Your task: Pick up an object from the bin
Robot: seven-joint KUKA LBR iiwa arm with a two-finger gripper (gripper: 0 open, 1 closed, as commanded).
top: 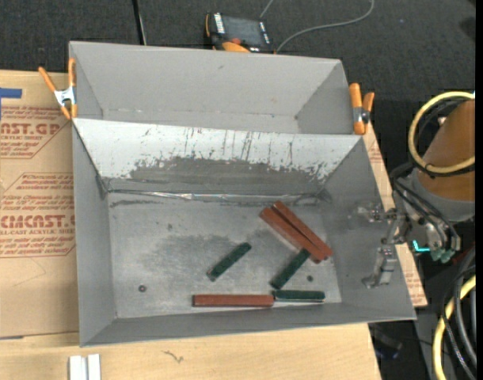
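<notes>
My gripper (369, 248) hangs over the bin's right sloping wall, open, with nothing between its fingers. The loose things nearest to it lie to its left on the bin floor. Two reddish-brown bars (297, 229) lie side by side, slanting down to the right. A dark green stick (290, 269) leans out from under their lower end. Another dark green stick (299, 295) lies flat near the front wall.
Farther left lie a third dark green stick (229, 260), slanted, and a long reddish-brown bar (233, 300) flat along the front. The arm stands outside the bin's right rim.
</notes>
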